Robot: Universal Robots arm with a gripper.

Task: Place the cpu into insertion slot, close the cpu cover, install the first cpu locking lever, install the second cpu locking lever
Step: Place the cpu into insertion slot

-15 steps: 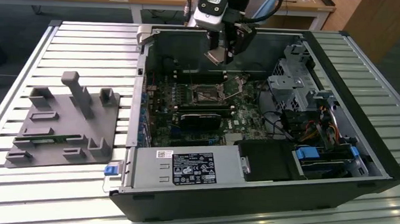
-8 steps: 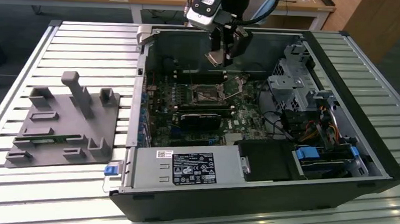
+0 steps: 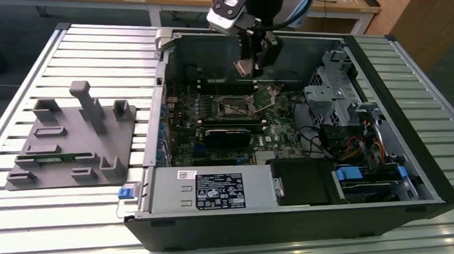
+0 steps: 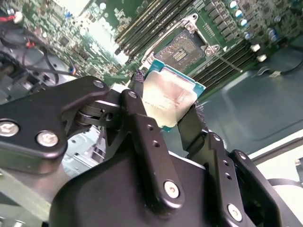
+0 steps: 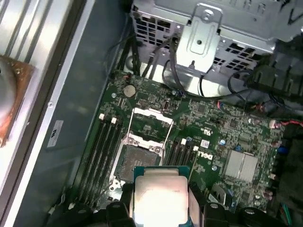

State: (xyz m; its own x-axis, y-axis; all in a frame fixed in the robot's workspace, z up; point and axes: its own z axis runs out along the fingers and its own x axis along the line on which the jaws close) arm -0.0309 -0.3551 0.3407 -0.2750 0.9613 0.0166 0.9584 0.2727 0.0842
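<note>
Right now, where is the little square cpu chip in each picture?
Exterior view: cpu between the jaws, above the open case.
Second wrist view: cpu between the jaws, with the insertion slot beyond it.
First wrist view: cpu between the jaws, overlapping the insertion slot's edge.
Shared landmark: the insertion slot on the green board.

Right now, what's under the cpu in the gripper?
The cpu, clamped in the gripper, hangs over the motherboard; the empty insertion slot shows just past its edge, cpu cover swung open. The chip covers the slot's near edge and the board directly beneath.
</note>
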